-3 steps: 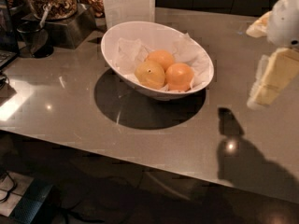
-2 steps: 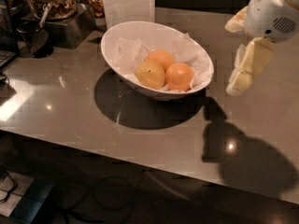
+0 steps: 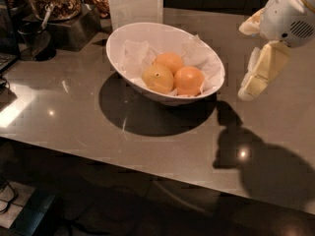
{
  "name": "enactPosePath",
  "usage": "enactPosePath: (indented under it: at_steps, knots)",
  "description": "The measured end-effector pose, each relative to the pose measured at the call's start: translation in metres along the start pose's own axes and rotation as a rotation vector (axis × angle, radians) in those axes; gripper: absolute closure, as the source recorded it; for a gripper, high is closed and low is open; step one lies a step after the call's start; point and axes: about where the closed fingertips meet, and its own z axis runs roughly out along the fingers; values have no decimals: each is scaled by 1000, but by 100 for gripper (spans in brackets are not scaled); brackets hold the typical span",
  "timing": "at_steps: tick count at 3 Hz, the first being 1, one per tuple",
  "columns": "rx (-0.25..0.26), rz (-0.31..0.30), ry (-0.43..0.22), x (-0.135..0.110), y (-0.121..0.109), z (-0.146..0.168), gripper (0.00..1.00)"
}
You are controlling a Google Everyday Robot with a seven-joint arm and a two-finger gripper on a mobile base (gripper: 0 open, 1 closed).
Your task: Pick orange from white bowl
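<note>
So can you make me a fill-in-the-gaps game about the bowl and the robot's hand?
1. The white bowl holds ___ round fruits, the orange among them.
2. Under the fruits, the bowl is lined with crumpled white ___.
3. The robot's hand hangs outside the bowl, on the picture's ___ side, touching no fruit.

Missing words: three; paper; right.

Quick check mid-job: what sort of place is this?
Probably a break-room or kitchen snack counter: a polished grey countertop, a container of nuts at the back left, and a white bowl holding fruit. The gripper hangs right of the bowl.
</note>
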Motion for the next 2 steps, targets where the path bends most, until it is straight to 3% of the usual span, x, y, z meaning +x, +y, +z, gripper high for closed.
enactPosePath:
  at_steps: [1,2]
  knots:
    - [-75,2,-95,-12,-5,32,0]
    - [-177,-1,-147,-24,-14,73,13]
